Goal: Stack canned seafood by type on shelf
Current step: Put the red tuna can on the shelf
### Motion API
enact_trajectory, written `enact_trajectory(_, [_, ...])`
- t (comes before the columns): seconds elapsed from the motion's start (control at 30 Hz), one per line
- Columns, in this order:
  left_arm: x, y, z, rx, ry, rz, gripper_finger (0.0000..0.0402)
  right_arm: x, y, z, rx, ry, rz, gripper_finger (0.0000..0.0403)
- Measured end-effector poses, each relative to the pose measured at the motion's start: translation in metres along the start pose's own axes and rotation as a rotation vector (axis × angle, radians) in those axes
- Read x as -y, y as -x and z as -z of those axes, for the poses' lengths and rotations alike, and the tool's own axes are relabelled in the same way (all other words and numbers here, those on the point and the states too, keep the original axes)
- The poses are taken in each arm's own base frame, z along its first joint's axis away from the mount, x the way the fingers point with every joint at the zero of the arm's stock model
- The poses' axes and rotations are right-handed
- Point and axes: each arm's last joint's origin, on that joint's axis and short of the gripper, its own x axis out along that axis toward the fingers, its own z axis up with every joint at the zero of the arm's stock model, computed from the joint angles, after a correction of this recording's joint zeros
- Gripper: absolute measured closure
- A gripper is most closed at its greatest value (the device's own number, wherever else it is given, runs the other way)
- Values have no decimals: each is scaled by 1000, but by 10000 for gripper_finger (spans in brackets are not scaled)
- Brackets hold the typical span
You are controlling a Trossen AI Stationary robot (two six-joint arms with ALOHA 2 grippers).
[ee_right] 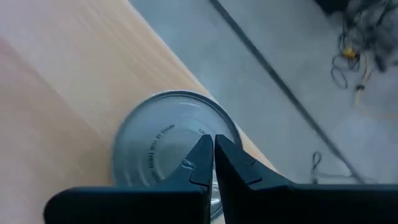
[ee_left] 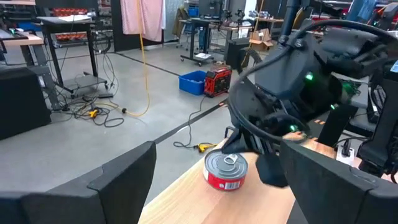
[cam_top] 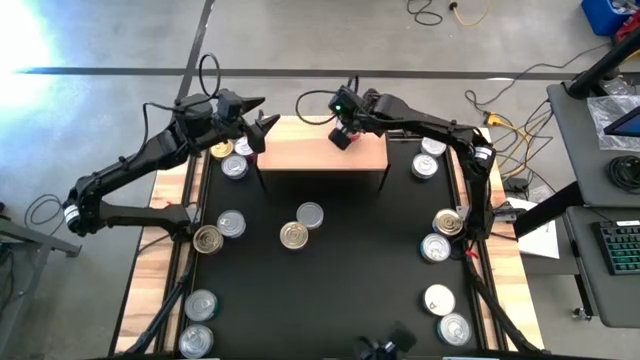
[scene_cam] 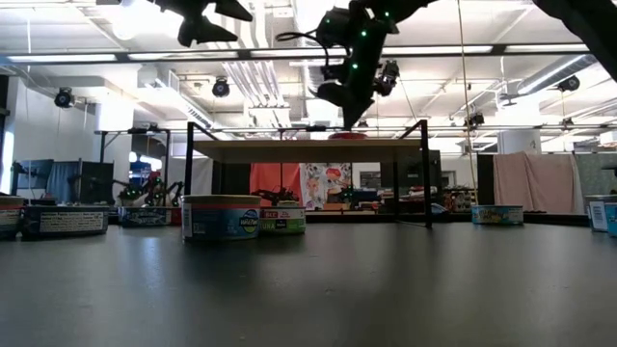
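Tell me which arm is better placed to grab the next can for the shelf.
Probably the left. Its gripper hangs open beside loose cans left of the shelf. The right gripper is shut above the red-labelled can on the shelf.

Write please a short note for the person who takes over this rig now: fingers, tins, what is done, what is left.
Right gripper: fingers shut, holding nothing, just above a red-labelled tin on the shelf.
Left gripper: fingers open, empty, at the shelf's left end.
Done: one tin on the shelf, as far as can be seen.
Left: the other tins, like the gold-lidded one, lie scattered on the black mat, unsorted.
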Motion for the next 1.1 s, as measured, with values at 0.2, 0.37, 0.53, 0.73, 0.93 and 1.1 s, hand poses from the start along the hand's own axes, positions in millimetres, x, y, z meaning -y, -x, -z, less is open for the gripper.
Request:
enact_trajectory(0.2, [1,5,-2,3,8,4,75,-3,-6,-10,85,-45,-304,394])
enact_trajectory(0.37, [0,7,0,-15,22,1,75,-4,-25,-14,113,-71,-268,394])
enact_trajectory(0.53, [1,8,2,-36,26,0,75,5,-37,-15,107,-120,-247,394])
enact_trajectory(0.73, [3,11,1,-33,25,14,75,20,-45,-14,88,-231,-136,394])
enact_trajectory(0.93, [4,12,0,-27,27,-2,75,28,-42,-13,64,-332,-2,394])
enact_trajectory(1.1, [4,13,0,-24,30,-6,75,32,-37,-7,2,-361,85,394])
